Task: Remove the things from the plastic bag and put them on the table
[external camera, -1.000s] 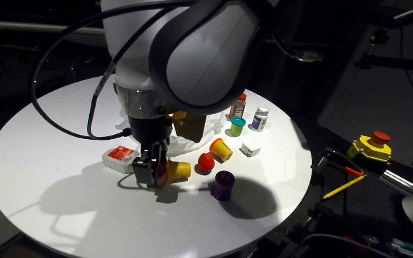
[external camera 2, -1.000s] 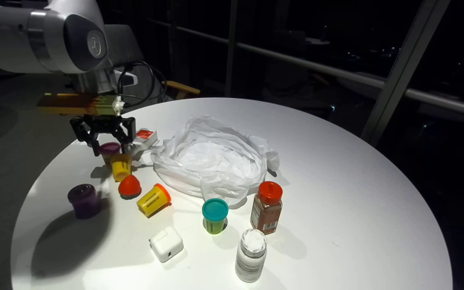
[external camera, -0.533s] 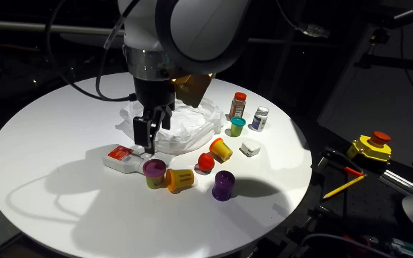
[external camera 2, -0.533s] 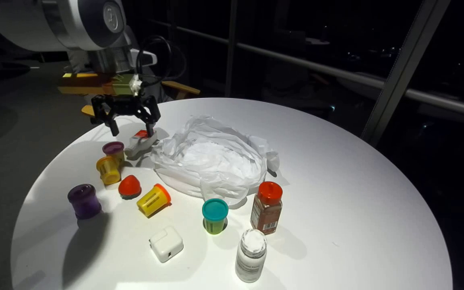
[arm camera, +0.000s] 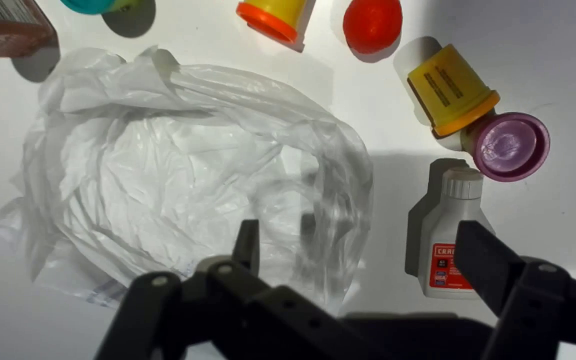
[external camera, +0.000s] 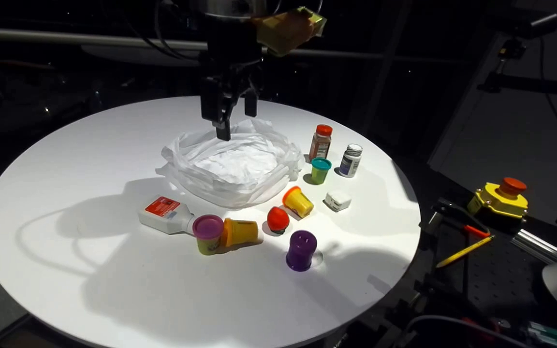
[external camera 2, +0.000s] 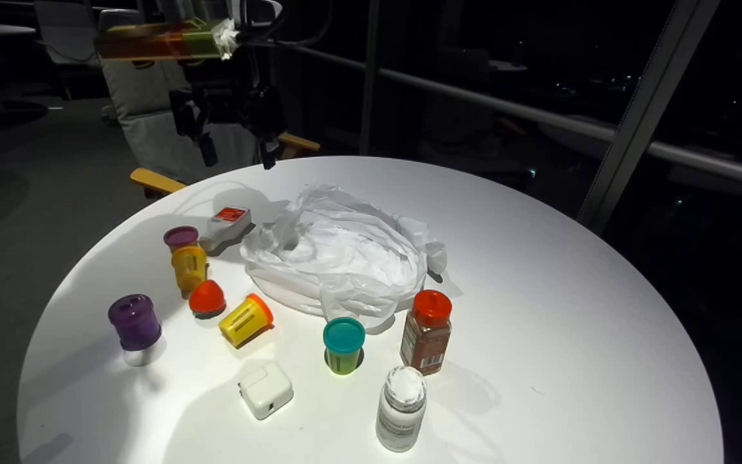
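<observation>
The white plastic bag (external camera: 240,162) sits crumpled and wide-mouthed on the round white table (external camera 2: 538,309); no item shows inside it. Around it stand or lie the things: a purple-lidded tub (external camera: 208,234) touching a tipped yellow tub (external camera: 242,232), a red rounded item (external camera: 277,219), an orange-lidded yellow tub (external camera: 299,202), a purple container (external camera: 301,249), a white block (external camera 2: 266,390), a teal-lidded tub (external camera 2: 344,345), a red-capped bottle (external camera 2: 427,332), a white bottle (external camera 2: 401,409) and a red-labelled bottle (arm camera: 448,240) on its side. High above the table, my gripper (arm camera: 358,225) is open and holds nothing.
Off the table in an exterior view are a yellow device with a red button (external camera: 501,198) and a pencil (external camera: 464,251). A chair (external camera 2: 158,122) stands behind the table's far edge.
My gripper was low around the purple-lidded tub, then opened and rose away, towards the bag. That tub stayed on the table; the yellow tub beside it rolled a little.
</observation>
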